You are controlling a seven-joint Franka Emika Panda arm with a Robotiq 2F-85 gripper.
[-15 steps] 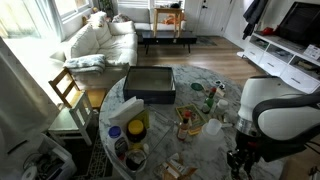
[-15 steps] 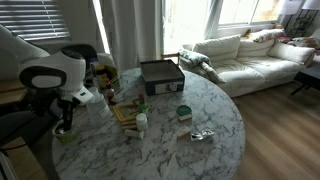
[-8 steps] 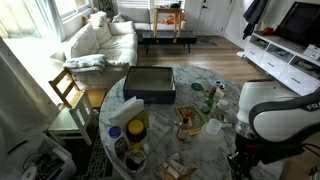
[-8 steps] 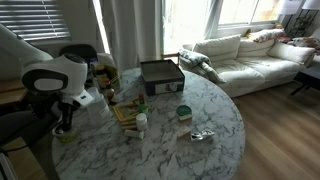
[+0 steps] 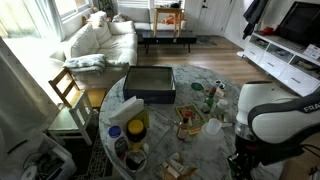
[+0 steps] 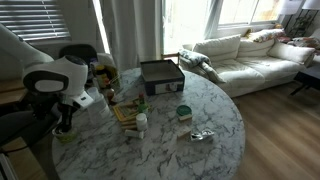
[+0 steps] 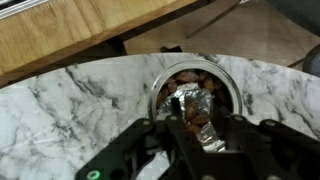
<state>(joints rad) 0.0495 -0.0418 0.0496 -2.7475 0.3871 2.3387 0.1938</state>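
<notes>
My gripper [image 7: 196, 128] sits half-closed, closing around crumpled silver foil [image 7: 195, 103] inside the round clear glass bowl [image 7: 236, 88]. I reckon thin foil could tear or slip when lifted.

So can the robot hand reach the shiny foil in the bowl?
Probably yes. The hand hangs right over the open bowl, and nothing covers the foil inside.

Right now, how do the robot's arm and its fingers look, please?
The arm is white and rounded, with smooth shells and dark bands at the joints. The gripper is black; in the wrist view its fingers are black bars, with a small green dot beside them.
</notes>
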